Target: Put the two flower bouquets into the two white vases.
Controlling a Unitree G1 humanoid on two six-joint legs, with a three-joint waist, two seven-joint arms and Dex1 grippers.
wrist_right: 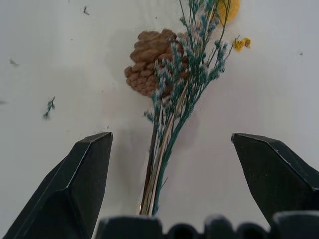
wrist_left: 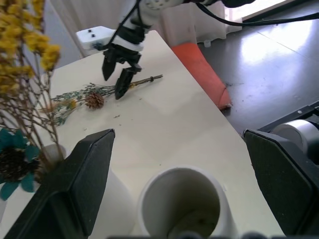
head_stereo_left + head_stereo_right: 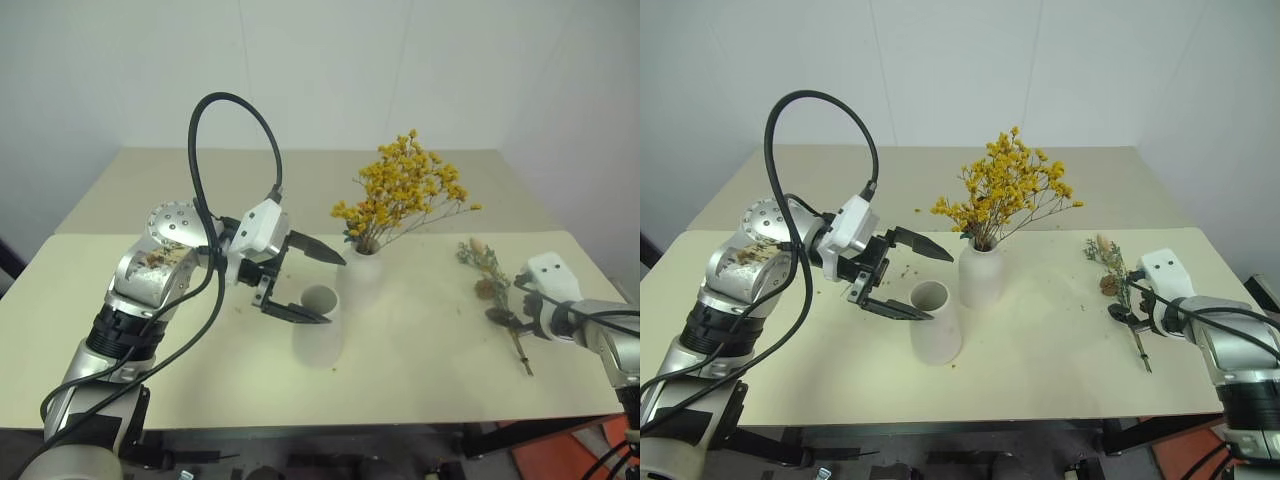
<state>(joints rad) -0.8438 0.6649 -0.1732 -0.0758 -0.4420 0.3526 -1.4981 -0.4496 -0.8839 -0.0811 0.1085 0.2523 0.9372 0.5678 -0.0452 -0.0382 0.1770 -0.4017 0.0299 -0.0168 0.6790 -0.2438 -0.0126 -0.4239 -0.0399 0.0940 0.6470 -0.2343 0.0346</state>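
Head view: nearest the camera, the cylinder vase (image 3: pixel 935 322) stands empty on the bench (image 3: pixel 1040 340), the left end effector (image 3: pixel 908 279) spread wide beside its mouth. Behind it the bottle vase (image 3: pixel 980 274) holds the yellow bouquet (image 3: pixel 1005 195).

Left wrist view: the right end effector (image 2: pixel 118 74) hangs over the grey-green bouquet (image 2: pixel 84 95).

Right wrist view: fingers (image 1: pixel 79 179) stand wide apart astride that bouquet's stems, its pinecone (image 1: pixel 149 59) lying flat on the bench.

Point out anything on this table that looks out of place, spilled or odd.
Small crumbs of dried flower lie scattered on the table near the tall open vase. The grey-green bunch with the pinecone lies flat on the table instead of standing in a vase, with the open right pincer astride its stems. Nothing looks broken or tipped.
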